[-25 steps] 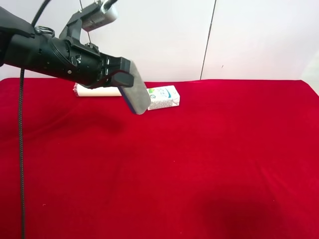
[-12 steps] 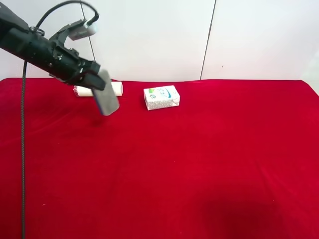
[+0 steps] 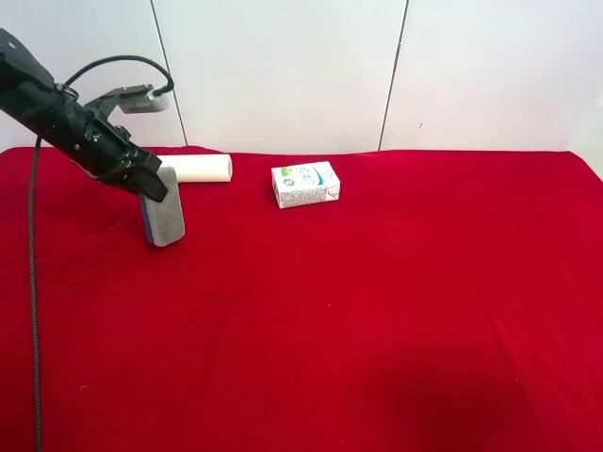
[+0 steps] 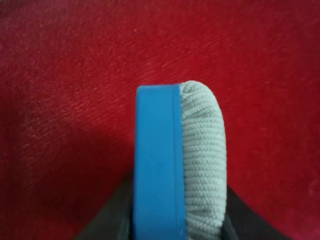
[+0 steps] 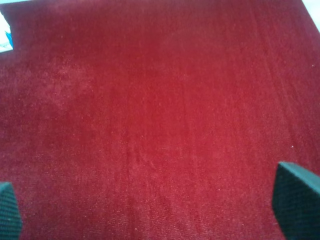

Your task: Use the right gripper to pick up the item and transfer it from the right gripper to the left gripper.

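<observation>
Where white wall panels [image 3: 283,66] rise, red cloth [image 3: 377,311] spreads.

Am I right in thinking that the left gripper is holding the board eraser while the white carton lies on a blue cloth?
Not quite: the cloth is red, not blue, as the exterior high view shows. The rest stands: the left gripper is shut on the board eraser, and the white carton lies on the cloth.

Black arm, black jaws

The left gripper [image 3: 151,185] is all black and blocky, on a thick black arm [image 3: 52,113] with a thin black cable [image 3: 34,282] trailing toward six o'clock and a small grey box [image 3: 141,100] above. The right gripper [image 5: 150,210] shows two dark, finely textured fingertips [image 5: 296,200].
</observation>
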Tool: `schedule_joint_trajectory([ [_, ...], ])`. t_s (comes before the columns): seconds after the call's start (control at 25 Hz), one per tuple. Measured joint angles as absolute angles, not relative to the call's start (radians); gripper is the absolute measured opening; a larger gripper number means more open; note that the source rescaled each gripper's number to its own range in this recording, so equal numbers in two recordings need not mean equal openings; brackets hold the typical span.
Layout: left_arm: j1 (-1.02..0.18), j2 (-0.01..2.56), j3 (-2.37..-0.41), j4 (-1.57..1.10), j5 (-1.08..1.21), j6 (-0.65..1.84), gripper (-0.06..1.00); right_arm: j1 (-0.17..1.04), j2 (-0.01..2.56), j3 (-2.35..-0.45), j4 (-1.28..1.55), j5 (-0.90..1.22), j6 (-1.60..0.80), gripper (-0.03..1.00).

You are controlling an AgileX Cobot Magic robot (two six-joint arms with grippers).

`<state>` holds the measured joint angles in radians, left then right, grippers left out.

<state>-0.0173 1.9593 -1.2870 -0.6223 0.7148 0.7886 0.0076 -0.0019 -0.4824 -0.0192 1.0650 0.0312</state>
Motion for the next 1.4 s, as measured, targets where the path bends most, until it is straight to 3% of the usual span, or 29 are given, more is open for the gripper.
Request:
schedule_joint_trajectory([
  [0.6, -0.017, 1.965, -1.287, -0.619, 0.696, 0.804, 0.02, 0.008, -0.002, -0.482, -0.019, 1.065, 0.031, 1.00],
  [0.68, -0.017, 1.965, -1.287, -0.619, 0.696, 0.804, 0.10, 0.008, -0.002, -0.482, -0.019, 1.065, 0.031, 1.00],
  [0.72, -0.017, 1.965, -1.287, -0.619, 0.696, 0.804, 0.19, 0.008, -0.002, -0.482, -0.019, 1.065, 0.031, 1.00],
  [0.84, -0.017, 1.965, -1.287, -0.619, 0.694, 0.820, 0.60, 0.008, -0.002, -0.482, -0.019, 1.065, 0.031, 1.00],
  [0.96, -0.017, 1.949, -1.287, -0.618, 0.688, 0.834, 0.89, 0.008, -0.002, -0.482, -0.019, 1.065, 0.031, 1.00],
  [1.08, -0.017, 1.915, -1.287, -0.619, 0.674, 0.836, 0.97, 0.008, -0.002, -0.482, -0.019, 1.065, 0.031, 1.00],
  [1.4, -0.017, 1.838, -1.287, -0.619, 0.679, 0.835, 0.99, 0.008, -0.002, -0.482, -0.019, 1.065, 0.031, 1.00],
])
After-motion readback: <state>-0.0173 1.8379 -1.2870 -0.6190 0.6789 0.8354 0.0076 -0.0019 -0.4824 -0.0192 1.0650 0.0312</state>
